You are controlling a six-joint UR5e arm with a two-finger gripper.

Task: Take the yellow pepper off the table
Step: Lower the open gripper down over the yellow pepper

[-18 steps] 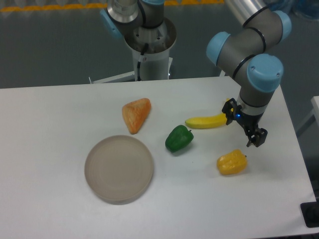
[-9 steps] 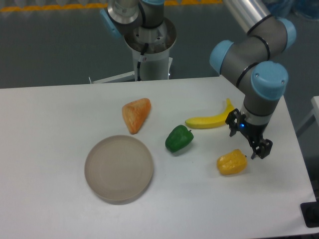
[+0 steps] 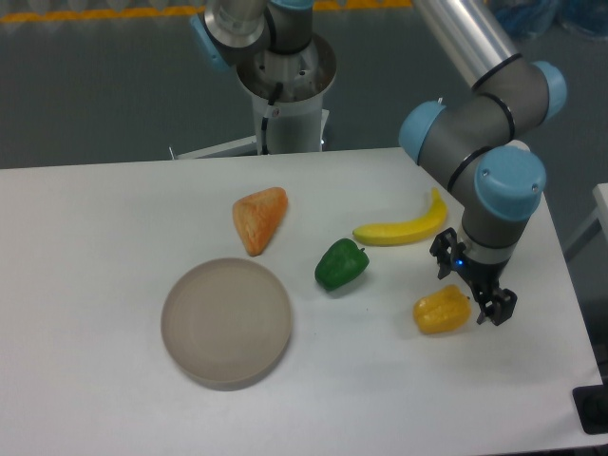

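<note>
The yellow pepper (image 3: 441, 311) is small, lumpy and glossy and lies on the white table (image 3: 114, 399) at the right. My gripper (image 3: 472, 288) hangs above and to the right of it, well clear of the table. Its dark fingers look spread, one (image 3: 441, 256) above the pepper's top and one (image 3: 500, 307) beside its right end. Nothing is between them, and they do not touch the pepper.
A yellow banana (image 3: 404, 225) lies just behind the gripper. A green pepper (image 3: 340, 265) sits left of the yellow one. An orange wedge (image 3: 258, 217) and a round grey plate (image 3: 226, 322) lie further left. The table's right edge is close to the gripper.
The gripper has moved toward the front of the table and down, from beside the banana's end to above and to the right of the yellow pepper. The banana's tip now shows. No object moved.
</note>
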